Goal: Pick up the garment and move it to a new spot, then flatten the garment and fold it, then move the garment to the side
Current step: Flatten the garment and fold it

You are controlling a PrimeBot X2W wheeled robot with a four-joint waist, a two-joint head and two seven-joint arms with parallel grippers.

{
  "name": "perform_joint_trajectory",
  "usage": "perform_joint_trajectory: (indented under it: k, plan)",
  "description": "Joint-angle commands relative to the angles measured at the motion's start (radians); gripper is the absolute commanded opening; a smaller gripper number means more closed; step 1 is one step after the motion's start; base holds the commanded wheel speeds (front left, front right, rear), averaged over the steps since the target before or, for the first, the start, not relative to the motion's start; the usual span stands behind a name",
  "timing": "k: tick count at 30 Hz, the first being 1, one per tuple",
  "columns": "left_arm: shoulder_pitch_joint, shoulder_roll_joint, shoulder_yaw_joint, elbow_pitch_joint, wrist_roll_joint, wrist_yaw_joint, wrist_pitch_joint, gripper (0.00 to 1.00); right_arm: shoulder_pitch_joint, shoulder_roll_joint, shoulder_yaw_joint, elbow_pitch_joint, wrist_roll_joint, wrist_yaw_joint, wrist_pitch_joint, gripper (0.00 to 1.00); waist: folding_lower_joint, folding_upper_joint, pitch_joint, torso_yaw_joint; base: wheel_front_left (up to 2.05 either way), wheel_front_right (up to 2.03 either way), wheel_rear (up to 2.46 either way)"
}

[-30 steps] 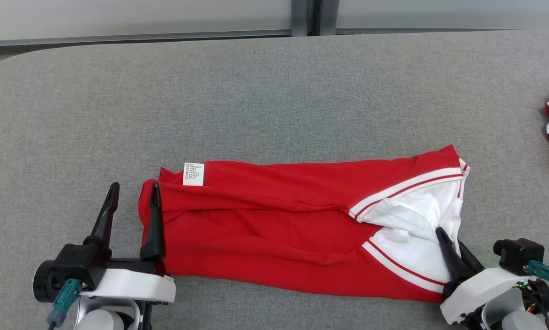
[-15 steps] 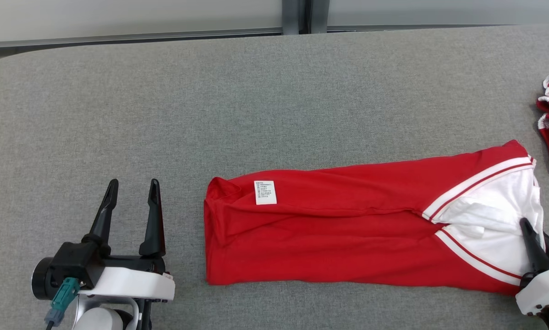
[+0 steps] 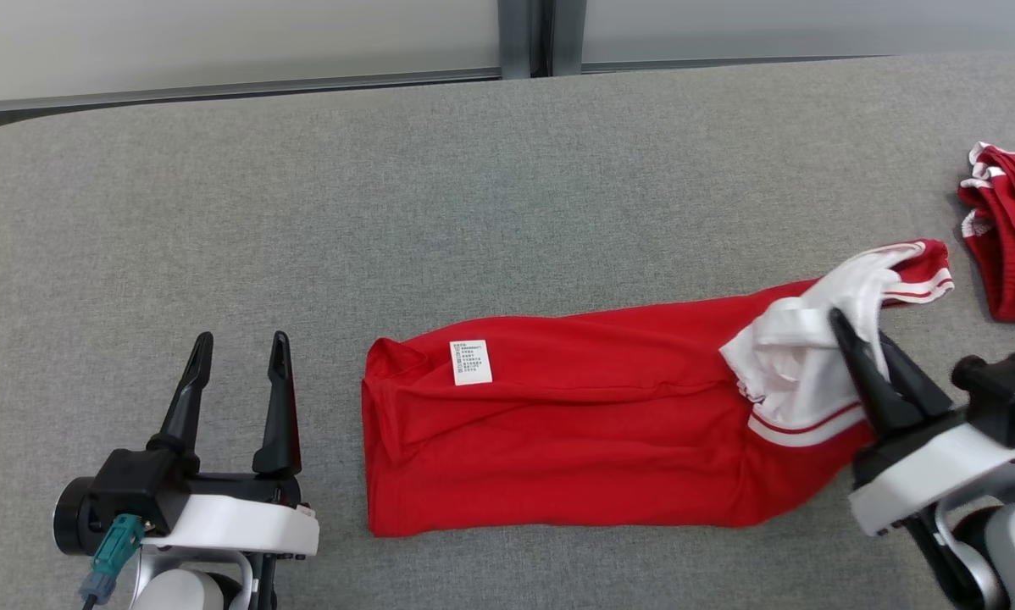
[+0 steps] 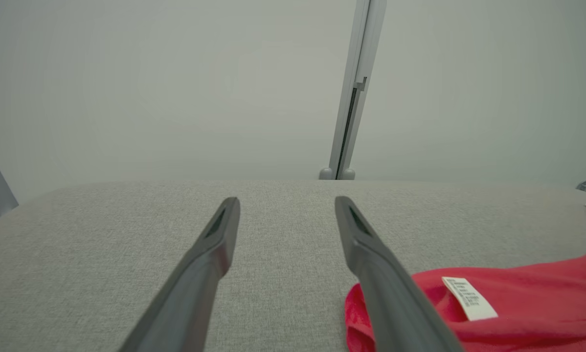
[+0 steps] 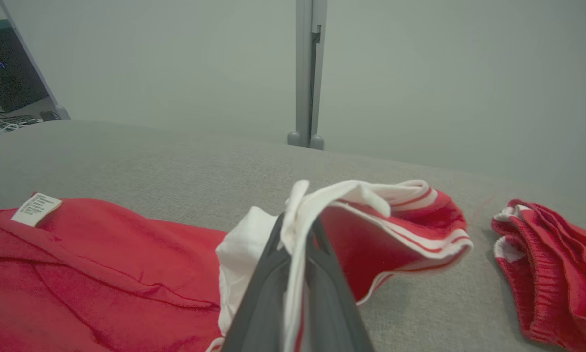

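Left gripper (image 3: pixel 242 339) sits near left, fingers spread wide, nothing between them. It is over the bare grey table (image 3: pixel 474 186), just left of the garment (image 3: pixel 575 440) and not touching it.

Right gripper (image 3: pixel 859 332) is near right, fingers pressed together, pinching the garment's white end (image 3: pixel 800 339). In the right wrist view the cloth runs between the two fingers. That end is raised off the table and curls over, with the red-and-white striped trim (image 3: pixel 918 275) drooping past the fingertips.

The rest of the garment lies on the table as a long red band, from centre to right, with a few creases. A white care label (image 3: pixel 471 363) faces up near its left end.

Farther right is a second red piece (image 3: pixel 1012 246) with white trim, bunched up, apart from the garment and cut by the frame edge.

At the back, past the table's far edge, is a pale wall with a grey post (image 3: pixel 524 38).
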Motion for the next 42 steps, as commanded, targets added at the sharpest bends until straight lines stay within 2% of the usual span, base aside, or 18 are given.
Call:
perform_joint_trajectory:
  k: [1,5,8,12,16,19,24,25,26,27,32,34,35,37,42]
  plan:
    - [-0.004,0.002,0.004,0.0,0.007,-0.004,-0.004,1.0,-0.02,0.007,0.015,-0.021,-0.003,-0.002,0.015,0.0,0.0,0.0,0.0,-0.001,0.0,0.0,0.0]
    - [-0.022,-0.001,-0.003,0.004,0.011,-0.01,-0.004,1.0,-0.064,0.054,0.142,-0.108,0.001,-0.001,0.065,0.0,0.0,0.0,0.002,0.006,0.0,0.0,0.0]
    - [-0.032,-0.005,-0.01,0.007,0.013,-0.016,-0.004,1.0,-0.11,0.103,0.245,-0.107,0.028,-0.001,0.084,0.0,0.0,0.0,0.008,0.019,0.0,0.0,0.0]
    - [-0.049,-0.014,-0.015,0.015,0.011,-0.02,-0.004,1.0,-0.159,0.181,0.381,-0.041,0.076,-0.001,0.087,0.0,0.0,0.0,0.014,0.042,0.0,0.0,0.0]
    - [-0.054,-0.025,-0.017,0.018,0.014,-0.025,-0.004,1.0,-0.195,0.268,0.474,0.056,0.14,-0.001,0.064,0.0,0.0,0.0,0.023,0.058,0.0,0.0,0.0]
    - [-0.057,-0.031,-0.015,0.022,0.016,-0.028,-0.004,1.0,-0.225,0.31,0.536,0.128,0.183,-0.001,0.034,0.0,0.0,0.0,0.028,0.066,0.0,0.0,0.0]
    - [-0.065,-0.037,-0.017,0.028,0.021,-0.035,-0.004,1.0,-0.278,0.339,0.608,0.251,0.228,-0.001,-0.015,0.0,0.0,0.0,0.036,0.074,0.0,0.0,0.0]
    - [-0.068,-0.038,-0.016,0.03,0.022,-0.036,-0.004,1.0,-0.287,0.342,0.615,0.272,0.236,-0.001,-0.026,0.32,0.0,0.0,0.038,0.075,0.0,0.0,0.0]
    - [-0.07,-0.038,-0.015,0.031,0.024,-0.037,-0.004,1.0,-0.294,0.345,0.623,0.289,0.238,-0.001,-0.038,0.9,0.0,0.0,0.04,0.074,0.0,0.0,0.0]
    - [-0.07,-0.039,-0.013,0.031,0.026,-0.039,-0.004,1.0,-0.305,0.347,0.629,0.295,0.245,-0.001,-0.058,1.0,0.0,0.0,0.041,0.073,0.0,0.0,0.0]
    - [-0.063,-0.042,-0.002,0.035,0.032,-0.044,-0.004,1.0,-0.355,0.342,0.617,0.276,0.259,-0.001,-0.19,1.0,0.0,0.0,0.039,0.059,0.0,0.0,0.0]
    - [-0.063,-0.042,-0.001,0.036,0.035,-0.044,-0.004,1.0,-0.359,0.338,0.601,0.267,0.258,-0.001,-0.205,1.0,0.0,0.0,0.038,0.057,0.0,0.0,0.0]
    - [-0.062,-0.042,0.0,0.038,0.037,-0.046,-0.004,1.0,-0.36,0.326,0.554,0.247,0.245,-0.001,-0.225,1.0,0.0,0.0,0.032,0.051,0.0,0.0,0.0]
    - [-0.061,-0.041,0.0,0.039,0.039,-0.044,-0.004,1.0,-0.355,0.319,0.524,0.235,0.236,-0.001,-0.229,1.0,0.0,0.0,0.029,0.048,0.0,0.0,0.0]
    - [-0.052,-0.035,0.004,0.037,0.05,-0.046,-0.004,1.0,-0.294,0.268,0.31,0.183,0.166,-0.001,-0.238,1.0,0.0,0.0,0.017,0.033,0.0,0.0,0.0]
